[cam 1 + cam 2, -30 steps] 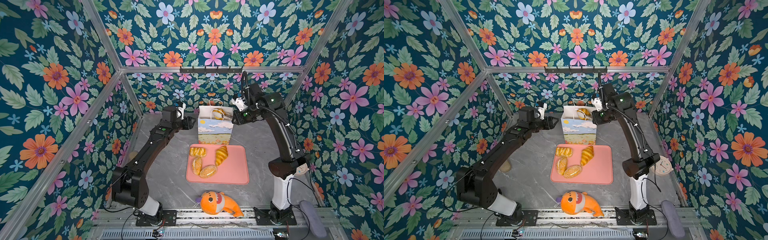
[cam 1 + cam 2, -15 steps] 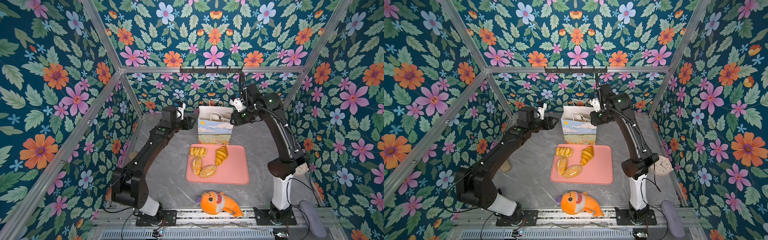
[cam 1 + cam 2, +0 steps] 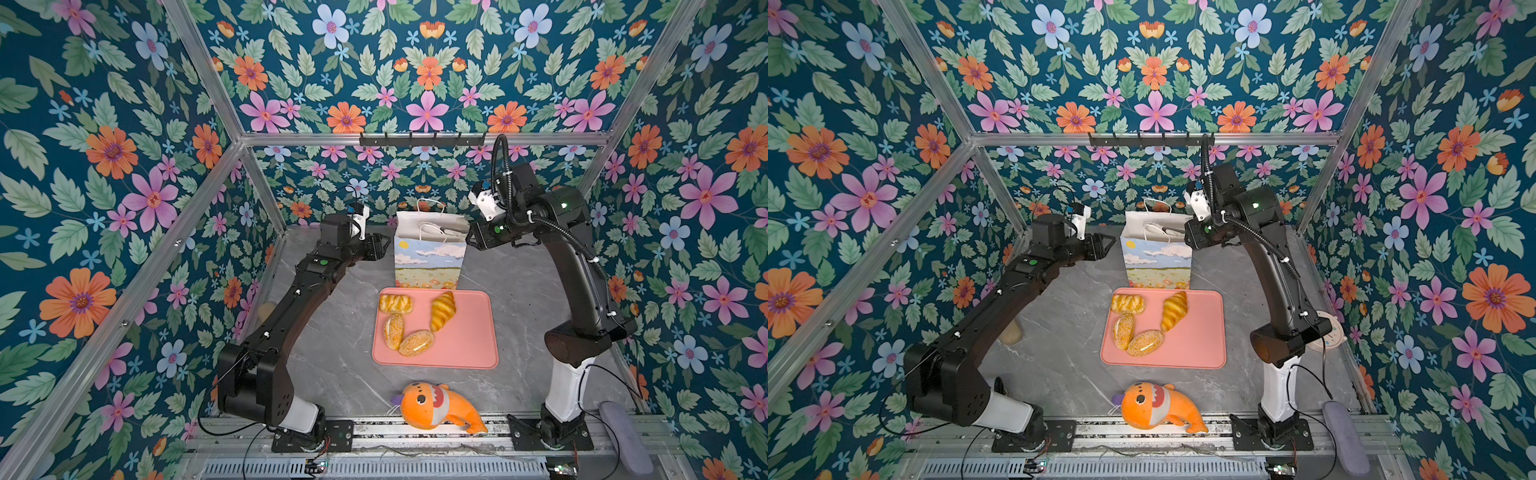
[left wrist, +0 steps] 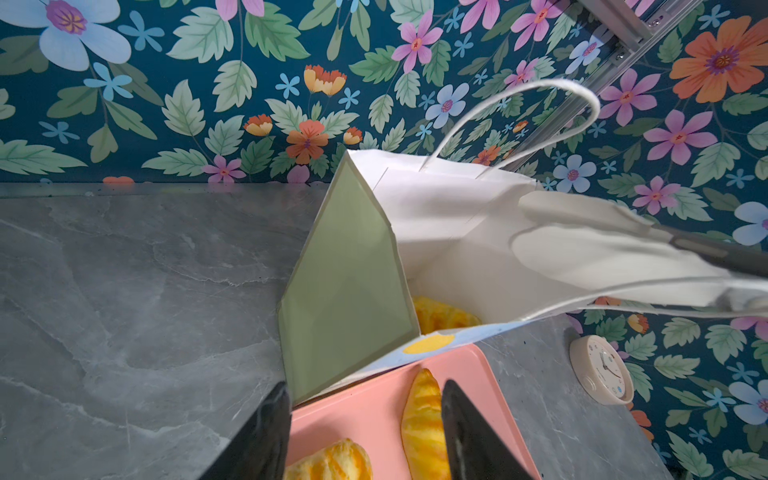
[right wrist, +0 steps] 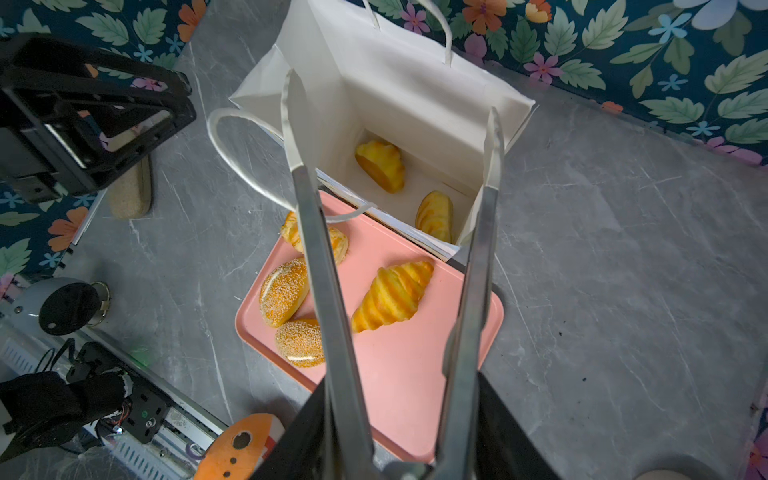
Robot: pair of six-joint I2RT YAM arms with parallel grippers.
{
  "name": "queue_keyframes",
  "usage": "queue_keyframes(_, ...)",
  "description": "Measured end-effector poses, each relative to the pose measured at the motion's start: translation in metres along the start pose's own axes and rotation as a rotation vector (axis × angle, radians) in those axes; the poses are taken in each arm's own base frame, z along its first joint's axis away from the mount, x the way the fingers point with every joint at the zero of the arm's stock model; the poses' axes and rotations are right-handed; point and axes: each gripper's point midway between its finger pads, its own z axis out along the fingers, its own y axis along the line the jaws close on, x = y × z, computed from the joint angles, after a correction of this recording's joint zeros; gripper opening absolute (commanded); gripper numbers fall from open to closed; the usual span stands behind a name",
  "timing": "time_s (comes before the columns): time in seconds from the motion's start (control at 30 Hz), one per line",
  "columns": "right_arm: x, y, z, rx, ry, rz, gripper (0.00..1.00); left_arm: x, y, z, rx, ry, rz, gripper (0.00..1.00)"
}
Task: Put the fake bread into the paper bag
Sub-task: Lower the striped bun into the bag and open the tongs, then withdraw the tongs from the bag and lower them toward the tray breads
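Nearest, a fish (image 3: 436, 405) lies before the tray (image 3: 469, 345), which bears four pieces of bread (image 3: 442, 309). Beyond it the bag (image 3: 428, 257) stands open with two more pieces inside. The left gripper (image 3: 1106, 245) gapes empty beside it. The right gripper (image 5: 399, 436) clasps tongs (image 5: 324, 270), blades apart and empty at its mouth.

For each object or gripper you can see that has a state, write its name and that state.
paper bag: upright, open, two pastries inside.
tray: flat, four pastries on it.
tongs: arms apart, empty, tips at bag mouth.
left gripper: open, empty.
right gripper: shut on tongs.
plush fish: lying down.
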Motion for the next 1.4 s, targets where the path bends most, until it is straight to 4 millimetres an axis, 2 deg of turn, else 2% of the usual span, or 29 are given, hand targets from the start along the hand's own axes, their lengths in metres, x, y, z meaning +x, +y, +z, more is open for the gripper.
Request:
queue_keyframes(0.17,-0.003,0.003,-0.030,-0.005,-0.076,-0.008,0.48,-0.005,-0.003,-0.007,-0.001,-0.018,0.007,0.59)
queue_keyframes(0.4,0.009,0.008,-0.078,-0.011,-0.162,-0.016,0.46,-0.006,-0.002,-0.013,-0.020,-0.028,0.012,0.59)
queue_keyframes(0.57,0.031,0.011,-0.114,-0.015,-0.234,-0.018,0.43,-0.004,0.000,-0.020,-0.042,-0.031,0.013,0.59)
queue_keyframes(0.73,0.063,0.011,-0.128,-0.018,-0.267,-0.002,0.40,-0.004,-0.001,-0.027,-0.047,-0.039,0.015,0.59)
queue_keyframes(0.87,0.095,0.015,-0.132,-0.055,-0.277,0.022,0.39,-0.001,0.000,-0.031,-0.055,-0.042,0.015,0.59)
queue_keyframes(1.0,0.123,0.020,-0.126,-0.096,-0.255,0.059,0.39,0.006,0.002,-0.033,-0.066,-0.036,0.011,0.59)
queue_keyframes(1.13,0.157,0.021,-0.105,-0.122,-0.174,0.119,0.36,0.013,0.004,-0.035,-0.068,-0.028,0.003,0.59)
queue_keyframes(1.23,0.181,0.018,-0.087,-0.119,-0.103,0.183,0.28,0.022,0.006,-0.037,-0.072,-0.020,-0.010,0.59)
queue_keyframes(1.4,0.216,0.020,-0.056,-0.136,0.013,0.296,0.26,0.035,0.009,-0.042,-0.076,-0.017,-0.032,0.59)
